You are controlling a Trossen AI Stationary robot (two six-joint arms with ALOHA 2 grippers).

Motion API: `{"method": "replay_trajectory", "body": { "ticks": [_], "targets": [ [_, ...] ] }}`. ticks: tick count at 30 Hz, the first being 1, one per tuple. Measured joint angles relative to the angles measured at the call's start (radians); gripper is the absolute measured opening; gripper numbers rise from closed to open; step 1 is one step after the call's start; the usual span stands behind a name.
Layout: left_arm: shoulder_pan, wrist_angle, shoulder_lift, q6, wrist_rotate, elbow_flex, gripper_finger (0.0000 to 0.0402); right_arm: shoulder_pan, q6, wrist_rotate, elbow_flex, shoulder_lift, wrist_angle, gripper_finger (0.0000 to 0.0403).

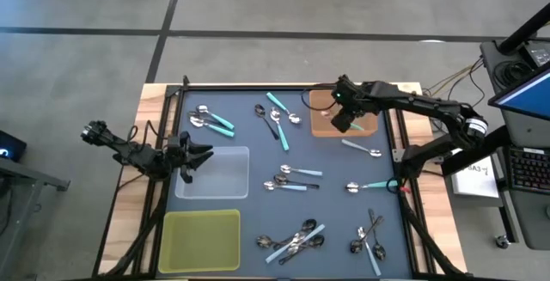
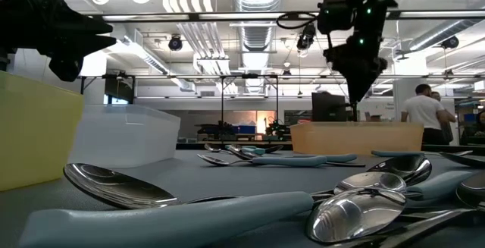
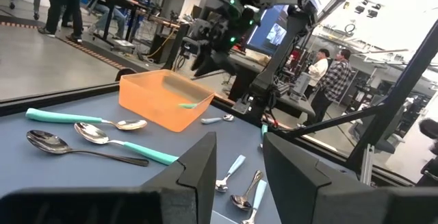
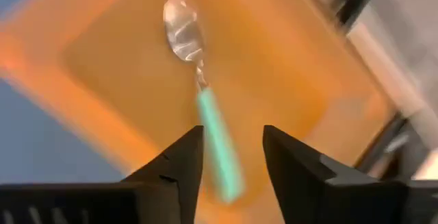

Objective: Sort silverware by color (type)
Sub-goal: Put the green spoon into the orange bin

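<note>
From overhead I see my right gripper (image 1: 344, 116) hovering over the orange tray (image 1: 369, 127) at about one o'clock on the tabletop (image 1: 331, 191), and its wrist camera shows the teal-handled spoon (image 4: 202, 90) lying inside that tray, clear of the parted, released fingers. The left gripper (image 1: 194, 159) waits at nine o'clock, arm stretched low beside the clear tray (image 1: 228, 174), fingers apart and empty. The other spoons (image 1: 292, 178) lie scattered across the tabletop.

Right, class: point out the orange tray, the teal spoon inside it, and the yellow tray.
orange tray (image 4: 102, 53): right wrist view, bare floor.
teal spoon (image 4: 217, 138): right wrist view, handle.
yellow tray (image 1: 200, 240): high view, bare middle.
</note>
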Motion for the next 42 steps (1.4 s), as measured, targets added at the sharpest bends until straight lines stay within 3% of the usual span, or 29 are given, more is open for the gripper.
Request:
{"method": "replay_trajectory", "body": {
  "ticks": [5, 8, 17, 22, 34, 39, 42],
  "targets": [
    [0.000, 0.000, 0.000, 0.000, 0.000, 0.000, 0.0103, 0.046, 0.178, -0.346, 0.036, -0.010, -0.132, 0.0147],
    [0.000, 0.000, 0.000, 0.000, 0.000, 0.000, 0.0103, 0.140, 0.190, -0.440, 0.007, -0.013, -0.199, 0.0140],
    [0.000, 0.000, 0.000, 0.000, 0.000, 0.000, 0.0103, 0.497, 0.188, -0.444, -0.167, -0.009, -0.223, 0.0140],
    [0.000, 0.000, 0.000, 0.000, 0.000, 0.000, 0.0103, 0.627, 0.188, -0.352, -0.235, -0.009, -0.149, 0.0140],
    [0.000, 0.000, 0.000, 0.000, 0.000, 0.000, 0.0103, 0.705, 0.339, -0.343, -0.377, -0.009, -0.007, 0.0144],
    [0.000, 0.000, 0.000, 0.000, 0.000, 0.000, 0.0103, 0.707, 0.409, -0.426, -0.389, -0.008, -0.007, 0.0144],
    [0.000, 0.000, 0.000, 0.000, 0.000, 0.000, 0.0103, 0.716, 0.419, -0.424, -0.389, -0.008, -0.006, 0.0144]
  ]
}}
